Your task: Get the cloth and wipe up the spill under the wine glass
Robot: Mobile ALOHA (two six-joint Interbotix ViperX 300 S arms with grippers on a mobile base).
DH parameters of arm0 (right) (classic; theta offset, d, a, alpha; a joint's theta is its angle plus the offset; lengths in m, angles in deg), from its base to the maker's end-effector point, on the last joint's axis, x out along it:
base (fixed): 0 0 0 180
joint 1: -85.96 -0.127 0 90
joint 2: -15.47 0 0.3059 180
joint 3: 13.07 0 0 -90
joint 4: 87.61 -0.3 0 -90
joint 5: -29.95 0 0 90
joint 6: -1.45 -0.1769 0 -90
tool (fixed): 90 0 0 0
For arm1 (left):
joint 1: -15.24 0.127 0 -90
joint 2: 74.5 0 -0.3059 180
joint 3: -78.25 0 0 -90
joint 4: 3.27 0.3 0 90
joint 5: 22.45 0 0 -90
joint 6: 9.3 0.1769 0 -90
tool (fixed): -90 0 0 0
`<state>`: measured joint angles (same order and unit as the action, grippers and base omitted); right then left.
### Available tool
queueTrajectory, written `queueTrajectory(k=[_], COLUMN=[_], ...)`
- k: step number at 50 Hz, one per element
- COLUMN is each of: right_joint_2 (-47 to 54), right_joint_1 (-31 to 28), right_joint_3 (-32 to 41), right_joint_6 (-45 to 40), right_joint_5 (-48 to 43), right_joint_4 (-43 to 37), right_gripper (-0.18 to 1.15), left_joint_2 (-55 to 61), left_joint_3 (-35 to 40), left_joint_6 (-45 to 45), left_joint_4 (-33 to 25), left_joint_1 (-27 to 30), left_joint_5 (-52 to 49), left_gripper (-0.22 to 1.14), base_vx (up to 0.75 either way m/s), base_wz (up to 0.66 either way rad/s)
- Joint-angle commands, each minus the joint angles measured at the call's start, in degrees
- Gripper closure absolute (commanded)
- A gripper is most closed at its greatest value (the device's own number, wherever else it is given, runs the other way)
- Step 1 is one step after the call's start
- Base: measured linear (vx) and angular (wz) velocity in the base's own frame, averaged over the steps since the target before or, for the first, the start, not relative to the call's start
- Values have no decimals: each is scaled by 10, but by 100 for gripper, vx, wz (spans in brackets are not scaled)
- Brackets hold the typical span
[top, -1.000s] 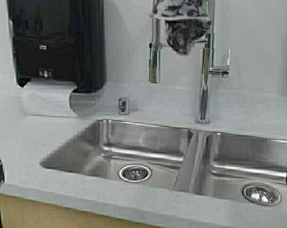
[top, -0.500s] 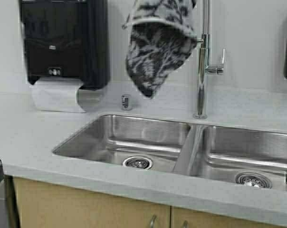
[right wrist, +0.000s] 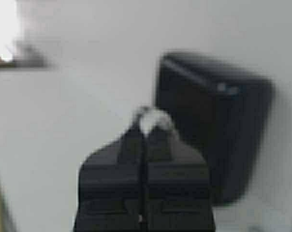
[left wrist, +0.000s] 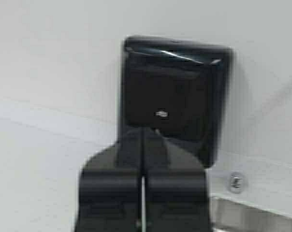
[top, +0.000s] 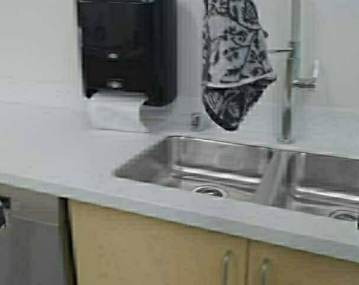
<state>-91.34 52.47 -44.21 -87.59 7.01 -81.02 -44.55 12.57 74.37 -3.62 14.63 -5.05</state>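
The cloth (top: 232, 62), dark grey and white with a vine pattern and a pale hem, hangs from my right gripper, in front of the tall chrome faucet (top: 291, 77) behind the sink. The wine glass and the spill are out of view. My left gripper (left wrist: 142, 134) is shut and empty, pointing at the black dispenser on the wall. My right gripper (right wrist: 146, 129) is also shut, with the cloth gripped; a pale blur lies just beyond its tips. My right gripper is above the frame of the high view, holding the cloth.
A black paper towel dispenser (top: 126, 47) with a white sheet (top: 117, 113) hanging out is mounted left of the cloth. A double steel sink (top: 227, 169) is set in the grey counter (top: 54, 154). Wooden cabinet doors (top: 156, 252) are below. The same dispenser shows in the right wrist view.
The robot has moved back from the counter and leftward: the whole scene has slid right and up, and the cabinet fronts have come into view. The cloth still hangs from the right gripper.
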Motion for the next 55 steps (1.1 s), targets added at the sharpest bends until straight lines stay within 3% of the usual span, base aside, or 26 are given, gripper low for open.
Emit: queueTrajectory(k=[1, 55], right_joint_2=[-4, 2], right_joint_1=[-3, 18], right_joint_3=[0, -18], right_joint_6=[3, 4], right_joint_5=[-10, -24], right_joint_4=[-2, -4], right_gripper=[91, 91], left_joint_2=[4, 16], left_joint_3=[6, 11], left_joint_6=[-2, 17], left_joint_4=[-1, 3], left_joint_1=[1, 1], left_joint_5=[4, 8], left_gripper=[89, 89], base_vx=[-11, -8], base_wz=[31, 49])
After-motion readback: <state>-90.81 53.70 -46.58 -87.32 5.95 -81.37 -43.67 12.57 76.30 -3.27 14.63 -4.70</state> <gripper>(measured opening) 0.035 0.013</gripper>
